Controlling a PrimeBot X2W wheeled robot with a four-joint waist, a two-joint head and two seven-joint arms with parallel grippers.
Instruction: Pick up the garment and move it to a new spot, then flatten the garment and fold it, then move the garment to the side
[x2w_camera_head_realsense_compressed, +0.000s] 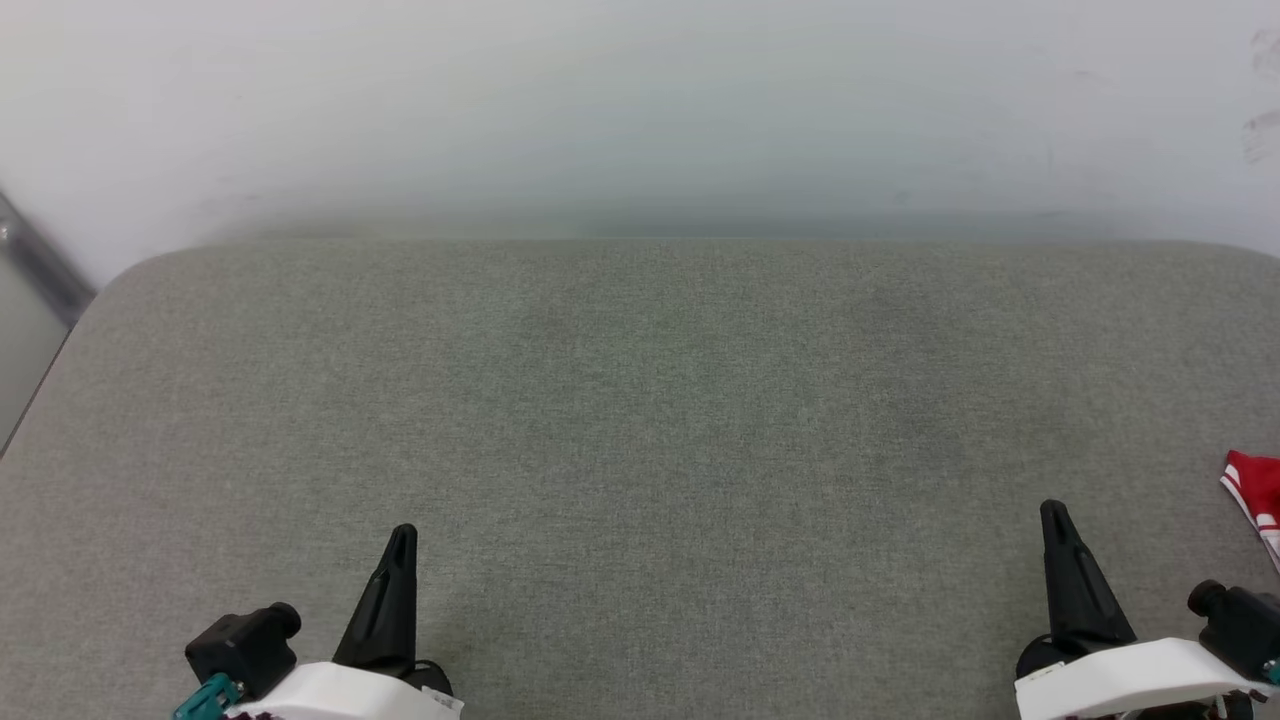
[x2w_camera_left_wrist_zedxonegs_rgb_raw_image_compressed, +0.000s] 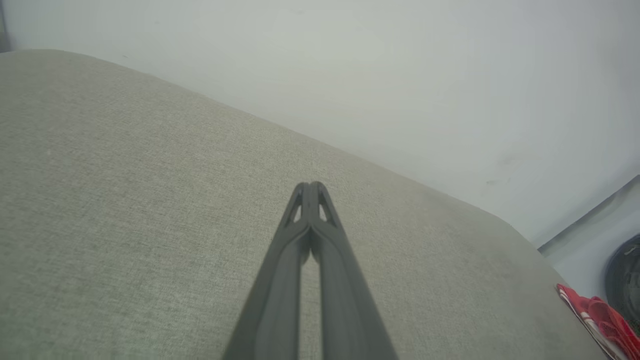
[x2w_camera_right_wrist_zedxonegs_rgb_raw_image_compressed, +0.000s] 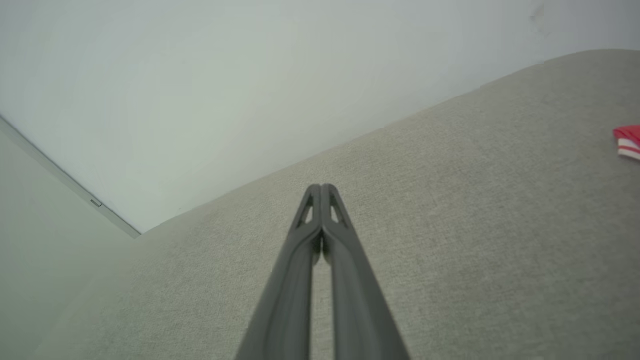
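Observation:
A small piece of the red garment (x2w_camera_head_realsense_compressed: 1256, 492) with red-white striped trim pokes in at the right edge of the head view, lying on the grey cushion; most of it is out of frame. The same garment (x2w_camera_left_wrist_zedxonegs_rgb_raw_image_compressed: 602, 317) shows low at the right of the left wrist view and the garment (x2w_camera_right_wrist_zedxonegs_rgb_raw_image_compressed: 628, 141) at the right edge of the right wrist view. My left gripper (x2w_camera_head_realsense_compressed: 402, 535) stands shut at the lower left, holding nothing. My right gripper (x2w_camera_head_realsense_compressed: 1054, 512) is shut at the lower right, a short way left of the garment, tips pressed together and empty.
The grey fabric cushion (x2w_camera_head_realsense_compressed: 640, 430) spreads across the whole working area, with a pale wall (x2w_camera_head_realsense_compressed: 640, 110) behind its far edge. Its left edge falls off at a rounded corner (x2w_camera_head_realsense_compressed: 110, 290). A dark round object (x2w_camera_left_wrist_zedxonegs_rgb_raw_image_compressed: 625, 280) sits on the floor past the cushion's right end.

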